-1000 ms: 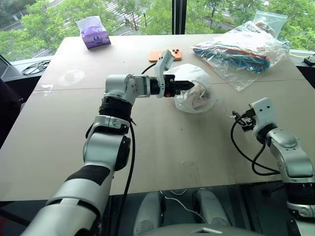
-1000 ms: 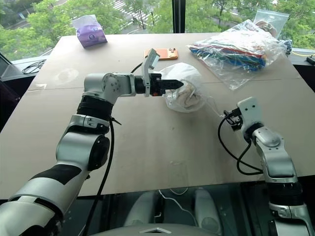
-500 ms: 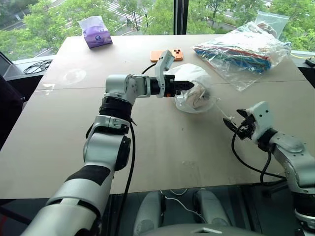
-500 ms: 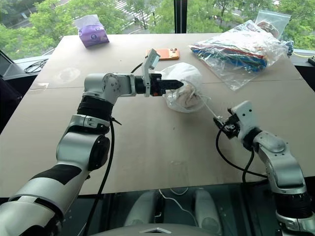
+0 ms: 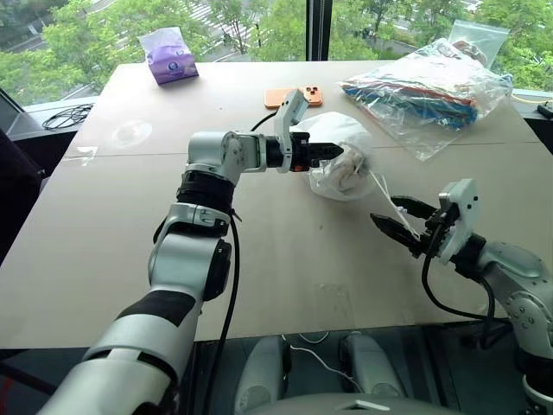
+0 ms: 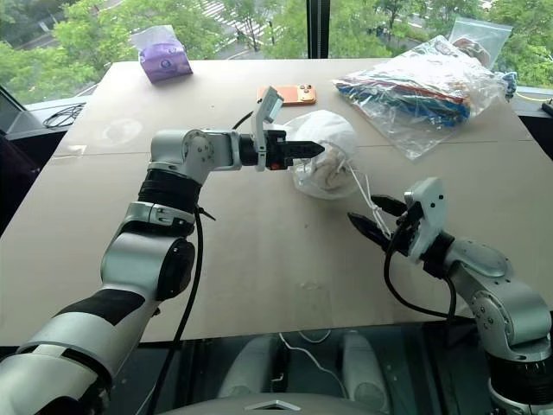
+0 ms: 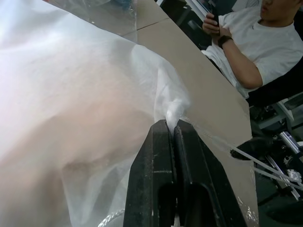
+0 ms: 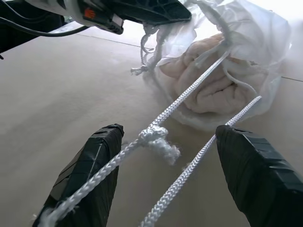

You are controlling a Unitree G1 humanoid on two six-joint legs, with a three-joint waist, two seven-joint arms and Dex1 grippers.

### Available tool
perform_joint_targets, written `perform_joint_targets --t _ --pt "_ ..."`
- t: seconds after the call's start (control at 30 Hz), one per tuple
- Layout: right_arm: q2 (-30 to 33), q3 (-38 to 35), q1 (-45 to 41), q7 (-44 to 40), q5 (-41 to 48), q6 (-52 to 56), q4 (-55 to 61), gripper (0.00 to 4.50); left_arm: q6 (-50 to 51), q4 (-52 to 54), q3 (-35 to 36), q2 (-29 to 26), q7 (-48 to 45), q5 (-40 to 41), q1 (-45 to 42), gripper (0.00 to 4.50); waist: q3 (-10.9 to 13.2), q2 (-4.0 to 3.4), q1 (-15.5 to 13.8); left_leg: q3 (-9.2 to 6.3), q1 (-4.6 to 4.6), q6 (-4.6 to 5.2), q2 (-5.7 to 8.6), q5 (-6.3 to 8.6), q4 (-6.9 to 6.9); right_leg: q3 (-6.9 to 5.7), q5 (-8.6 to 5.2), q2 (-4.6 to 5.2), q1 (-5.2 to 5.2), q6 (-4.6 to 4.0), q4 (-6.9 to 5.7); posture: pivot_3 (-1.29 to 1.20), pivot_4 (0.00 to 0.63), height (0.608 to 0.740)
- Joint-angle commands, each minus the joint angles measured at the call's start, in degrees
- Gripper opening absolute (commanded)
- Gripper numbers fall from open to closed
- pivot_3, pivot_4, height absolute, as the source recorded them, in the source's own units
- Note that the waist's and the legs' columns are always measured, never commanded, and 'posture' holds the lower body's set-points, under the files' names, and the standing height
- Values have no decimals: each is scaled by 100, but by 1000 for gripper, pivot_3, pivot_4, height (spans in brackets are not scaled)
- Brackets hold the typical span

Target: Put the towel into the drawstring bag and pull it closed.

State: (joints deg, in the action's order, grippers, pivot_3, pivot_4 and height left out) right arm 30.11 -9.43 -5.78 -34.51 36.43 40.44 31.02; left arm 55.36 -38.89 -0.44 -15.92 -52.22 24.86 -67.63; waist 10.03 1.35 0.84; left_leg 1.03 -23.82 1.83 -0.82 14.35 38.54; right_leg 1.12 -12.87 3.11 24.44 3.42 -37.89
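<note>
Purple tissue pack (image 5: 168, 57), orange phone (image 5: 292, 97), clear plastic bag (image 5: 428, 91) beyond drawstring bag (image 5: 344, 156).

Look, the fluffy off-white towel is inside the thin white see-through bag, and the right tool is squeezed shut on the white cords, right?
Not quite. The fluffy off-white towel is inside the thin white see-through bag, but the right tool is open, not squeezed shut. The right wrist view shows its two black fingers standing wide apart, with the white cords running loose between them.
</note>
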Motion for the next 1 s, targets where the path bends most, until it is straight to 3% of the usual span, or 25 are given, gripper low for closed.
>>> perform_joint_targets --t 0.03,0.37,0.43,0.57,0.63,0.97,1.0 --pt "11 -157 -97 67 165 -80 197 3334 -36 151 74 -5 -28 25 -42 0 0 0 -3 -1 0 0 0 0 0 -1 0 0 0 0 0 0 150 740" --pt "-316 -406 -556 581 194 -519 41 3334 -52 136 31 14 -47 -3 -26 0 0 0 -6 0 -2 0 0 0 1 -1 0 0 0 0 0 0 150 740" --pt "-317 -406 -553 596 208 -537 34 2594 -62 129 28 20 -52 -9 -25 0 0 0 -6 -1 -2 0 0 0 1 -2 0 0 0 0 1 0 150 740" --pt "-273 -434 -509 625 228 -532 18 660 -82 103 29 15 -58 -25 -26 0 0 0 -6 0 -2 0 0 0 0 -1 0 0 0 0 1 0 150 740" --pt "-239 -494 -476 670 232 -509 -19 57 -96 95 28 12 -62 -41 -20 0 0 0 -5 0 -2 0 0 0 1 -1 0 0 0 0 1 0 150 740" --pt "-475 -1169 -963 1699 -57 -781 -888 57 -671 296 106 -130 -284 -92 292 0 0 0 5 4 2 0 0 0 0 3 0 0 0 -1 -3 0 150 740" --pt "-488 -1192 -973 1714 -28 -771 -920 0 -754 360 97 -162 -341 -94 346 591 0 -1 1 3 2 0 -2 0 -1 2 0 -1 0 -1 -3 0 150 740"
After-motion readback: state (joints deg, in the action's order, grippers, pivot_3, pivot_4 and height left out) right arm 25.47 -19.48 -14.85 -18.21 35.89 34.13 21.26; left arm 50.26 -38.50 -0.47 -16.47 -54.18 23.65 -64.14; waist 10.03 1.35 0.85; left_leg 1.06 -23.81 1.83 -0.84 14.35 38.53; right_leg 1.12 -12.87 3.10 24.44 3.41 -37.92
